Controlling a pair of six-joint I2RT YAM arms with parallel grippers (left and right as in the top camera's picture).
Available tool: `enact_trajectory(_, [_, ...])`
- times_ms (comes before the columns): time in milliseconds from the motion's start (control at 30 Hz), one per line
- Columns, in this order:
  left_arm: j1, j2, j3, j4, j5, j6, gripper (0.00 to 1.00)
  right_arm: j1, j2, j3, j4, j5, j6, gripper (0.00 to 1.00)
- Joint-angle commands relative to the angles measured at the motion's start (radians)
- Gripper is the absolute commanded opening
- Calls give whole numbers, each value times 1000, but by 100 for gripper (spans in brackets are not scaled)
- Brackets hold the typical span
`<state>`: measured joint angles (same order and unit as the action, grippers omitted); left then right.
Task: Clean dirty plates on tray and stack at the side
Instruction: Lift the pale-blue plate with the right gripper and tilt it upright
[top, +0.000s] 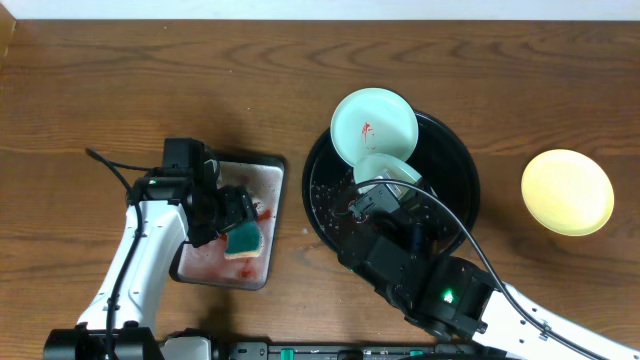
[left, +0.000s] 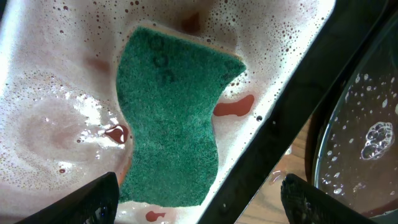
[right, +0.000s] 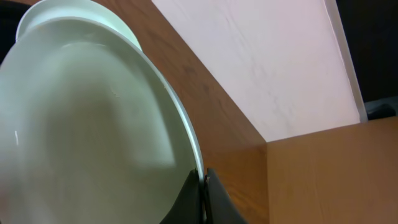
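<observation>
The brown wood-grain tabletop (top: 150, 80) carries everything. Right of its middle, toward the near edge, sits the round black tray (top: 452, 165), its floor wet and flecked with bubbles. Left of the middle lies a smaller rectangular silver-grey tray (top: 262, 175) holding foamy, red-tinged water. A pale yellow plate (top: 567, 192) lies flat on bare wood near the right edge, well apart from the black tray. A mint plate with a red smear (top: 374, 125) rests across the black tray's far left rim. A second mint plate (right: 81, 124) stands tilted over the black tray, its rim pinched between the closed fingers of the right gripper (right: 203, 190). A green sponge (left: 168, 118) lies in the silver-grey tray's near right corner. Above it hangs the left gripper (left: 199, 208), fingers spread wide and holding nothing.
</observation>
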<state>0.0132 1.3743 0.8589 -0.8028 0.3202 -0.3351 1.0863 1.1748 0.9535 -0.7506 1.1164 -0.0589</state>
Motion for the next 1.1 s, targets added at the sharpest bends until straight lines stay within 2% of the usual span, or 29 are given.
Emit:
enact_trajectory(0, [5, -11, 7, 1, 8, 13, 84, 13, -3, 5, -1, 16, 24, 1])
enact_trajectory(800, [5, -11, 7, 1, 8, 13, 84, 9, -3, 5, -2, 4, 26, 1])
enact_trajectory(900, [5, -11, 7, 1, 8, 13, 84, 10, -3, 5, 29, -101, 63, 1])
enact_trajectory(967, [5, -11, 7, 1, 8, 13, 84, 5, 1, 5, -12, -62, 53, 1])
enact_trajectory(1000, [5, -11, 7, 1, 8, 13, 84, -19, 7, 5, -44, -10, 164, 1])
enact_trajectory(1033, [5, -11, 7, 1, 8, 13, 84, -26, 8, 5, -42, -63, 204, 1])
enact_trajectory(1067, [5, -11, 7, 1, 8, 13, 84, -26, 8, 5, -43, -132, 177, 1])
